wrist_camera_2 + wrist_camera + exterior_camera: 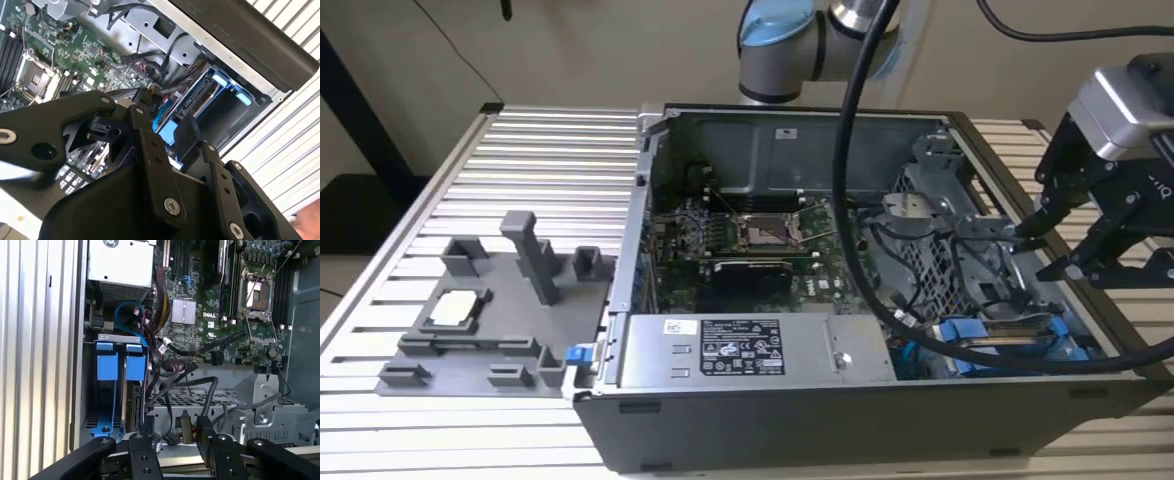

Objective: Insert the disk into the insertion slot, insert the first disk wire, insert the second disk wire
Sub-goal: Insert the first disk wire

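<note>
The disk (131,407) stands on edge in the insertion slot (119,338) of the drive cage, its blue carrier tab (135,366) at the opening. In the exterior view the disk (1014,330) lies at the case's near right corner, blue carrier (961,338) around it. My gripper (1051,248) hangs above the cage at the exterior view's right. In the first wrist view my gripper (172,437) is open, and a small wire connector (185,429) with orange leads lies between its fingers, closer to one. The second wrist view shows this connector (150,95) just past my gripper (165,125).
Loose black cables (200,350) cross between the cage and the motherboard (747,250). A grey labelled power-supply box (734,350) fills the case's near side. A grey fixture (494,310) stands on the slatted table at the exterior view's left. The arm's base (787,40) is behind the case.
</note>
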`<state>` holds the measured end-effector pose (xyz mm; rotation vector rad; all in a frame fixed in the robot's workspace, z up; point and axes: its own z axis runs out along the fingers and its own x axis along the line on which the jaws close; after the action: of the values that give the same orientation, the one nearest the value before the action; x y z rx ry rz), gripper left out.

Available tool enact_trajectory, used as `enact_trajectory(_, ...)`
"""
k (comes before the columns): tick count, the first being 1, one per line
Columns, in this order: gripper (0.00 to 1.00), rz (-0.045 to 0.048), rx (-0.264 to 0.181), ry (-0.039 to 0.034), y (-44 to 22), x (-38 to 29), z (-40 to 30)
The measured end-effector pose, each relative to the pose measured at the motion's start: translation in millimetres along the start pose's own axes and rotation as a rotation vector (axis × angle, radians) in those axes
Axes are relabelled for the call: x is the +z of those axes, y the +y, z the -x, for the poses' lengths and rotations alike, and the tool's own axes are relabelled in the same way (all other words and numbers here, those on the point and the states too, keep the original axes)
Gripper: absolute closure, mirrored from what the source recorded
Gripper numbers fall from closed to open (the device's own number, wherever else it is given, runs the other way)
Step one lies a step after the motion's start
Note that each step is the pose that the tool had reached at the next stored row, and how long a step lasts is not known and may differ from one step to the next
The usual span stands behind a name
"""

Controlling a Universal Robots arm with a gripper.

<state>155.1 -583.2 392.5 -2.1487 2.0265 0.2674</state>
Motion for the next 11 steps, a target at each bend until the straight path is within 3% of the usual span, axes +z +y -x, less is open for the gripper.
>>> enact_trajectory(5, 0.55, -0.0003, 0.0, -0.005, 0.0, 0.1, -0.1)
enact_trajectory(7, 0.68, -0.0004, 0.0, -0.0069, -0.1, 0.2, 0.0)
enact_trajectory(11, 0.8, -0.0006, 0.0, -0.0107, 0.0, 0.2, 0.0)
